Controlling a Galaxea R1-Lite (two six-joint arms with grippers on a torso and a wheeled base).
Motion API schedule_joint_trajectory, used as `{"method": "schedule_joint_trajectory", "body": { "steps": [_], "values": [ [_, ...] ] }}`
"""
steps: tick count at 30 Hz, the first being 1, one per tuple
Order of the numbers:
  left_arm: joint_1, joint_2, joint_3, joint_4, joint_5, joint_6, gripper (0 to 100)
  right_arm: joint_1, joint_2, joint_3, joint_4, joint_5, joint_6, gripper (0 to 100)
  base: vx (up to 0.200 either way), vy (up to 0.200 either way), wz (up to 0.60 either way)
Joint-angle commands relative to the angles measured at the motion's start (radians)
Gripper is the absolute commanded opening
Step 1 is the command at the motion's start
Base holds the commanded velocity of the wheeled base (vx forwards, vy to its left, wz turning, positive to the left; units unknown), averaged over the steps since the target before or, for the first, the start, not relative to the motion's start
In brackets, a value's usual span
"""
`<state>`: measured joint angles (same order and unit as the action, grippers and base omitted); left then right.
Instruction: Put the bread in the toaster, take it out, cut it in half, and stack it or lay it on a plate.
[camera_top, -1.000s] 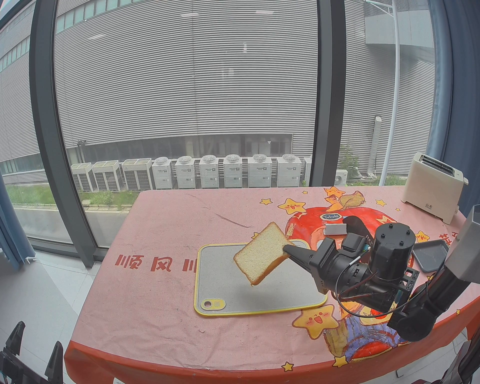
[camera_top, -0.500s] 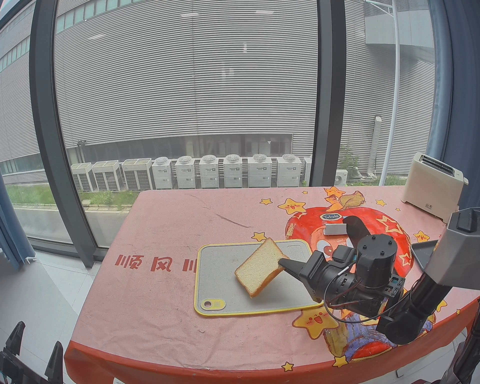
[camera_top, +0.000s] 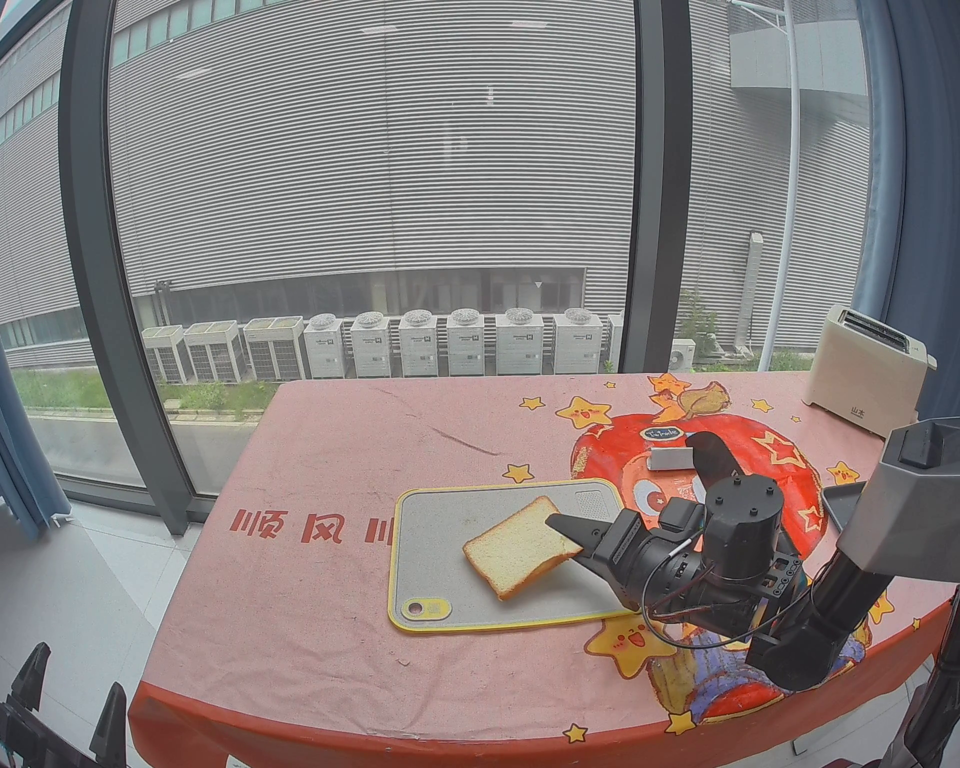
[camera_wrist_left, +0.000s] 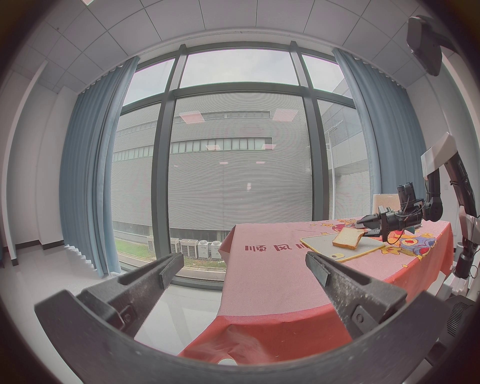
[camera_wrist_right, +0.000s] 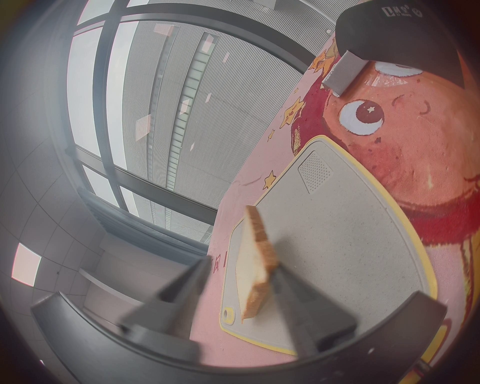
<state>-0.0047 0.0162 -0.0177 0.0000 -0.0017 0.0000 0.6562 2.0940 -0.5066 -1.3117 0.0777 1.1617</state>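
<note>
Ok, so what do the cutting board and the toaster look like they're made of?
Cutting board: probably plastic, going by its matte, speckled grey face and yellow rim. Toaster: smooth cream casing, plastic or painted metal; the look leaves that open.

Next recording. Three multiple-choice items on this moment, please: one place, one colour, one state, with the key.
1. Where is the tan slice of bread? A. in the white toaster B. on the grey cutting board C. on the dark plate
2. What colour is that board's rim? A. yellow B. blue C. black
3. How is the left gripper? A. shut on bread B. shut, empty C. open, empty
B: the slice lies on the board. A: a yellow edge runs round it. C: its fingers stand apart, nothing between.
</note>
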Motion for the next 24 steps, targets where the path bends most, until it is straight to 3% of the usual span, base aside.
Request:
{"method": "schedule_joint_trajectory", "body": {
  "steps": [1, 5, 12, 24],
  "values": [
    [0.0, -0.013, 0.018, 0.0, 0.0, 0.0, 100, 0.003, -0.011, -0.004, 0.008, 0.001, 0.0, 100, 0.0, 0.0, 0.0],
    [0.0, -0.015, 0.018, 0.0, 0.0, 0.0, 100, 0.013, -0.028, -0.013, 0.065, -0.001, 0.0, 100, 0.0, 0.0, 0.0],
    [0.0, -0.013, 0.018, 0.0, 0.0, 0.0, 100, 0.016, -0.12, -0.11, 0.293, -0.024, -0.022, 100, 0.0, 0.0, 0.0],
    [0.0, -0.015, 0.018, 0.0, 0.0, 0.0, 100, 0.076, -0.206, -0.356, 0.727, -0.038, -0.037, 100, 0.0, 0.0, 0.0]
  ]
}}
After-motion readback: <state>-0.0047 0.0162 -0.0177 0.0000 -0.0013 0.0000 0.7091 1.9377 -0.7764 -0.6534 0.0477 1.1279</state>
